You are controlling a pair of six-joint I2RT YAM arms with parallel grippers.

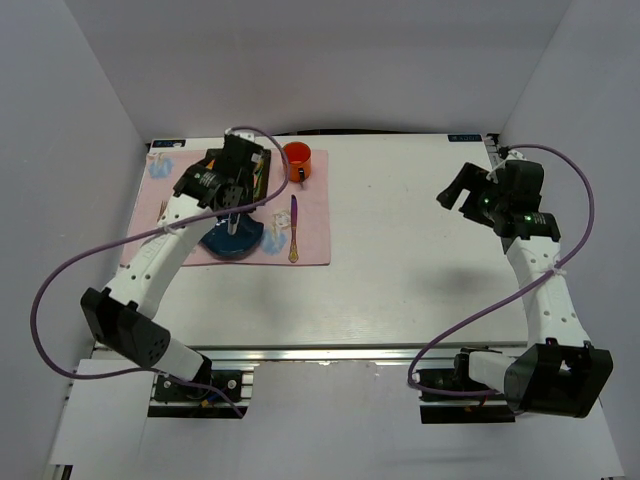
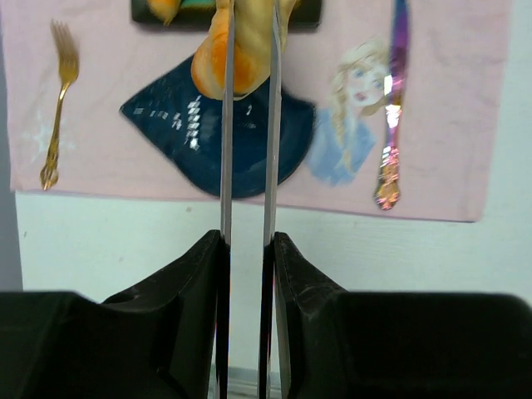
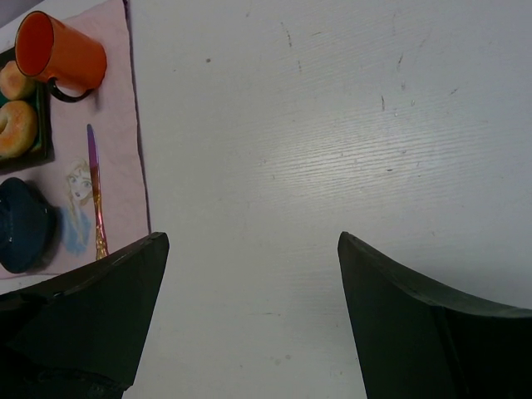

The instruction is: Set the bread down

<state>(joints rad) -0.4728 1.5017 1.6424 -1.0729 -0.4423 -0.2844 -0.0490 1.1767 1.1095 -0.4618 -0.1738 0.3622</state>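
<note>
Bread (image 2: 208,71), plump golden-brown oval, is clamped in our left pincer (image 2: 252,17); we'd ease straight down onto the dark-blue plate (image 2: 249,158) beneath, then release.

Mug (image 1: 298,160), knife (image 1: 293,228) and fork (image 2: 56,108) hem the plate (image 2: 241,158) under the bread (image 2: 208,71). Right of the placemat (image 1: 312,225), the tabletop (image 1: 420,250) lies open.

Plate (image 2: 166,141) on placemat (image 2: 440,125), fork (image 2: 58,100) left, knife (image 2: 391,108) right, mug (image 3: 62,51) behind knife.

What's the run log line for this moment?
left gripper: shut on bread, over plate | right gripper: open, over table | bread: not yet released
</note>
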